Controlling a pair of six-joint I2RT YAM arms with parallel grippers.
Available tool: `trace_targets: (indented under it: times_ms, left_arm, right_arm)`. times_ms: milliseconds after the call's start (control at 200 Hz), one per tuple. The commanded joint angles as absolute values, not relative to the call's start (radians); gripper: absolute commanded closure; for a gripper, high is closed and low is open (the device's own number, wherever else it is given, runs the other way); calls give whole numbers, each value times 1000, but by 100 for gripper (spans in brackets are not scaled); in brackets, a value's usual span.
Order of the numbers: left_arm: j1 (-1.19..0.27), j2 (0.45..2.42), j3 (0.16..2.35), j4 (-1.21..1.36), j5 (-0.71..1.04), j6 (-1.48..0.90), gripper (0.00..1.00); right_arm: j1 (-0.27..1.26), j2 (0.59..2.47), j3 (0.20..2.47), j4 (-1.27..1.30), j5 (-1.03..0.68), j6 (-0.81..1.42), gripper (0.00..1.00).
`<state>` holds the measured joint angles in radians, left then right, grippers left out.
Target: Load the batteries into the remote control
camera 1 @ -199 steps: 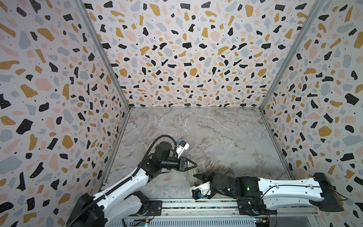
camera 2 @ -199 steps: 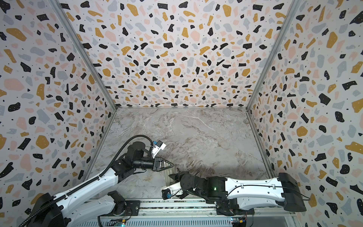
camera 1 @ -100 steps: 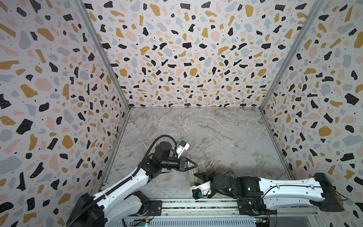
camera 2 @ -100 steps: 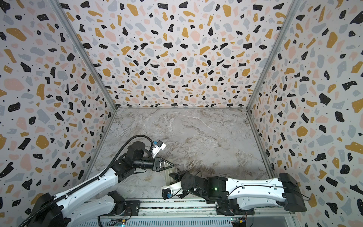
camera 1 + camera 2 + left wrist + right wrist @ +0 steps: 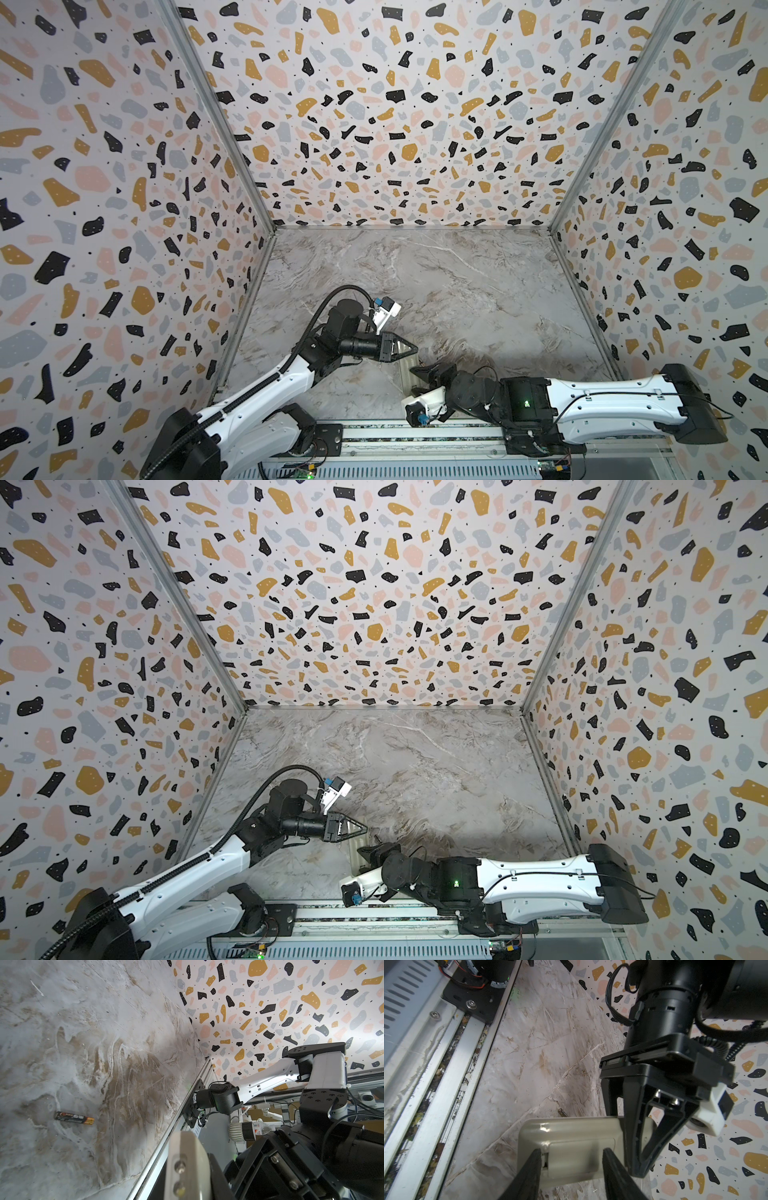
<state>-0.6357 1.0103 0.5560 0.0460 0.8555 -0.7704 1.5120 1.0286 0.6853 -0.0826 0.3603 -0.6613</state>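
The remote control [image 5: 571, 1132] is held up over the marble floor near the front; in both top views only a pale strip [image 5: 404, 372] [image 5: 353, 850] of it shows between the two grippers. My right gripper [image 5: 572, 1155] [image 5: 415, 378] is part open by it, one finger at each end of the battery cover panel. My left gripper [image 5: 639, 1169] [image 5: 414, 348] is shut on the remote's far end. In the left wrist view a dark battery [image 5: 73, 1118] with a gold end lies loose on the floor. A battery's metal tip [image 5: 562, 1112] pokes out beyond the remote.
The metal rail [image 5: 415, 432] with both arm bases runs along the front edge, close in front of the remote. Patterned walls [image 5: 249, 324] enclose the left, right and back. Marble floor [image 5: 457, 291] stretches toward the back wall.
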Motion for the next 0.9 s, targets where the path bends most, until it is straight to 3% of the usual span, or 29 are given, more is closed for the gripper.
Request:
trace_targets:
  times_ms: [0, 896]
  left_arm:
    - [-640, 1012, 562, 81, 904, -778, 100]
    - [-640, 1020, 562, 77, 900, -768, 100]
  right_arm:
    - [1511, 1011, 681, -41, 427, -676, 51]
    - [1539, 980, 675, -26, 488, -681, 52]
